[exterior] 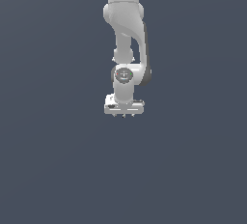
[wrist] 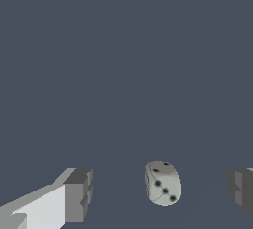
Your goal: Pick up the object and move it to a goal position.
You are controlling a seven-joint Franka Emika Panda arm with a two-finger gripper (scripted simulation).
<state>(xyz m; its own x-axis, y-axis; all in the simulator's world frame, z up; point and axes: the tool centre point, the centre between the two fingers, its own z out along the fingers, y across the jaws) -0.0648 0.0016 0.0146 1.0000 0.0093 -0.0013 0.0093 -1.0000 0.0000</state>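
The object is a small pale die with black pips [wrist: 163, 183]. In the wrist view it lies on the dark grey floor between my two fingers, apart from both. My gripper [wrist: 160, 208] is open, with one grey pad [wrist: 79, 193] on one side of the die and the other pad [wrist: 241, 186] on the far side. In the exterior view the white arm hangs straight down in the middle and the gripper [exterior: 124, 115] points at the floor. The die is hidden under the hand there.
A plain dark grey-blue floor [exterior: 53, 170] fills both views. No other objects, walls or edges show.
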